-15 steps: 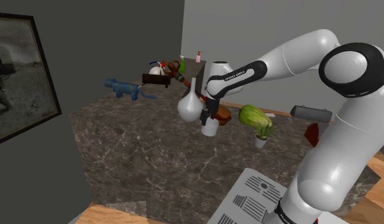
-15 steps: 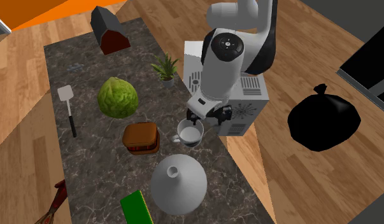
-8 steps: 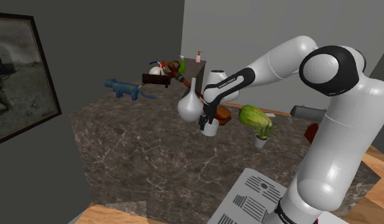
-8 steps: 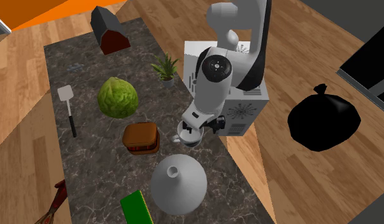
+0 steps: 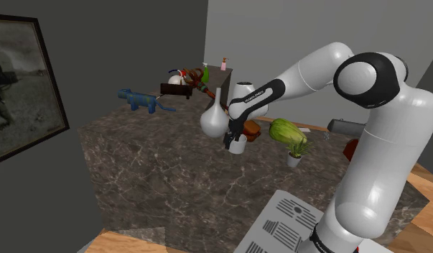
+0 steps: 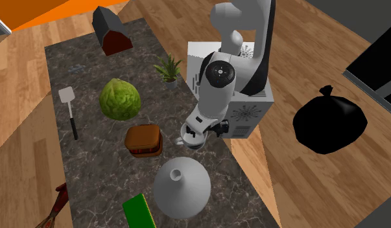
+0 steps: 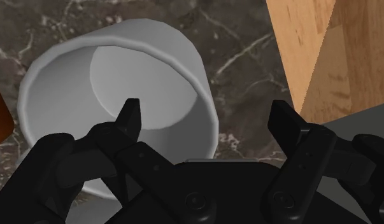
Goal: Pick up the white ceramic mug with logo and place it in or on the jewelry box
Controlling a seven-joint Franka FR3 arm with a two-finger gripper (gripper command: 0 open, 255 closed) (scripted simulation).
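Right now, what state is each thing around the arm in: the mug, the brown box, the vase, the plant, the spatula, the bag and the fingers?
Mug: upright, empty, standing on the counter.
Fingers: apart, one inside the mug, one outside, not closed on its wall.
Brown box: lid shut.
Vase: upright.
Potted plant: upright.
Spatula: lying flat.
Black bag: tied shut, on the floor.

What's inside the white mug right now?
Nothing loose: the wrist view shows the mug with a bare grey floor. One finger of the open gripper hangs over its opening, the other outside the wall. The gripper's body covers the near rim and part of the interior.
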